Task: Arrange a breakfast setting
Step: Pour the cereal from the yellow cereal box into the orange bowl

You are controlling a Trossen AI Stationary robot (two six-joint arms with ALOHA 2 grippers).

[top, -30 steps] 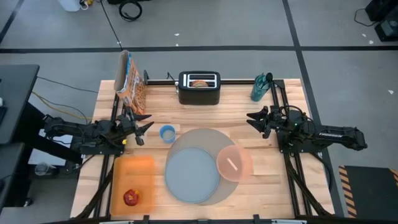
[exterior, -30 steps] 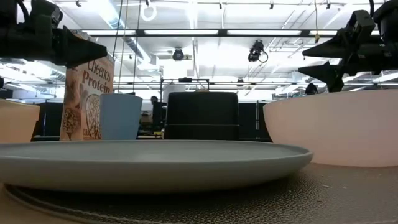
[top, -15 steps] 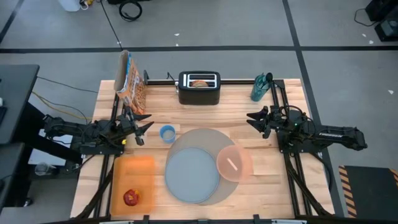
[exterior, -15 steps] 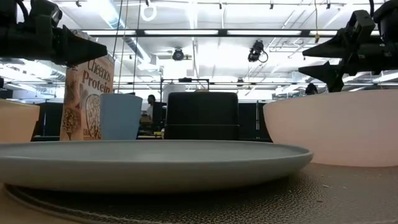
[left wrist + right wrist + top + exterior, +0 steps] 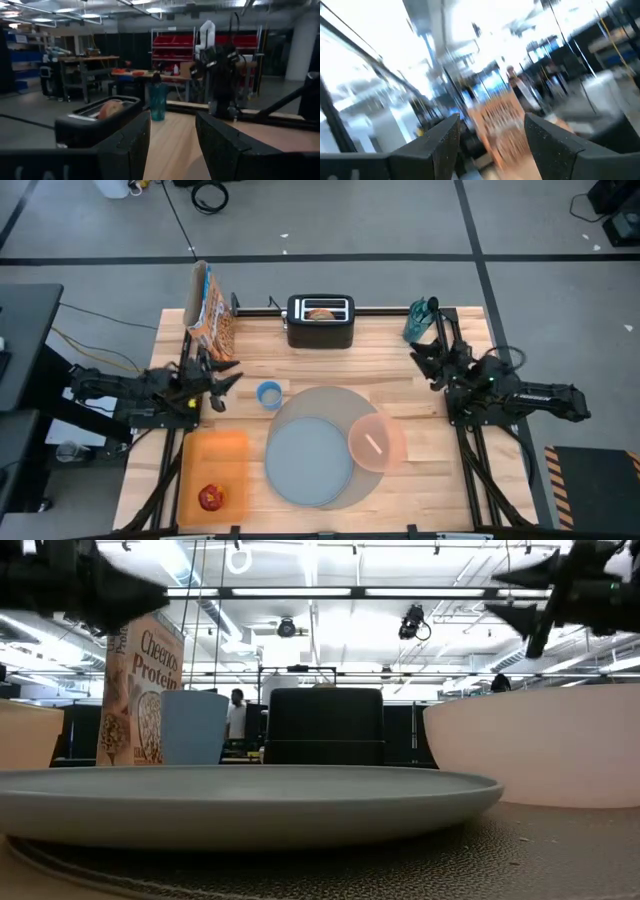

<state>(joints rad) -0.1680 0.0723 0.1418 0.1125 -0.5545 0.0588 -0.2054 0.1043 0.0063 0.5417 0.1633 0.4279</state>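
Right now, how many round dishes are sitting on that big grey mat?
2. A blue-grey plate lies on the mat's left part, and a translucent pink bowl sits at its right edge. The small blue cup stands off the mat.

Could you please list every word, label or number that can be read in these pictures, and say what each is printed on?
"Cheerios": on the cereal box, low view.
"Protein": on the same box, just below.
Smaller print lower on the box: too small to read.
The box in the high view and the right wrist view: print blurred, unreadable.
No other readable text.
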